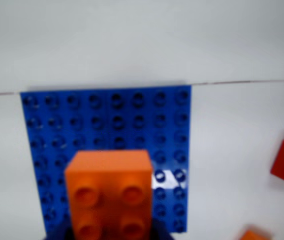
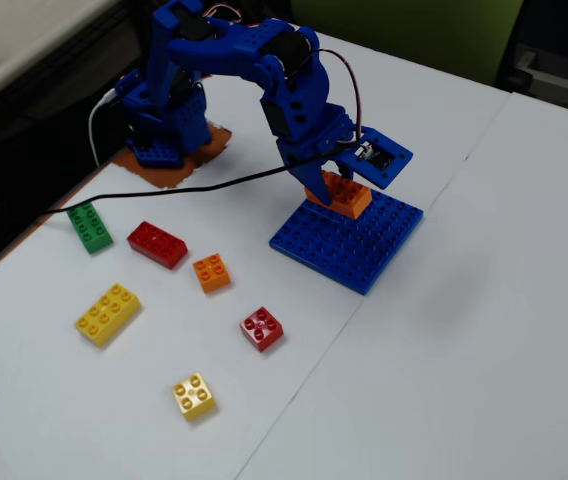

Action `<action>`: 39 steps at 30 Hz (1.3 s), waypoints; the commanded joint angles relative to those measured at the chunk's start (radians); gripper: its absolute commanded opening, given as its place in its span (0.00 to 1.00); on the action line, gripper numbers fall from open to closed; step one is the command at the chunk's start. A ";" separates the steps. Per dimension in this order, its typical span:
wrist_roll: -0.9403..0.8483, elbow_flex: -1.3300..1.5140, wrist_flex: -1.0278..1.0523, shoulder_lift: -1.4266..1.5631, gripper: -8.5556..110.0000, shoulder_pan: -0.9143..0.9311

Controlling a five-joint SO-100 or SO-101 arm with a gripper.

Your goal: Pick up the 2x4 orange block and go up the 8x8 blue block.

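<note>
White table [image 2: 484, 330] clear right of 8x8 blue block [image 2: 364, 250]; gripper [image 2: 336, 178] clamps 2x4 orange block [image 2: 342, 195] at far edge.

tool [image 2: 336, 183] gripping 2x4 orange block [image 2: 342, 195], above 8x8 blue block [image 2: 349, 245]

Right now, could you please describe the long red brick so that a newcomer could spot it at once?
In the fixed view, start at the blue arm's base and drop towards the loose bricks on the white table. The long red brick lies just right of the green brick; unlike the square red brick nearer the camera, it has eight studs.
</note>
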 commanded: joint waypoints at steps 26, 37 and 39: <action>0.015 -0.067 0.048 0.029 0.07 -0.046; 0.015 -0.067 0.051 0.031 0.07 -0.044; 0.015 -0.067 0.052 0.034 0.07 -0.044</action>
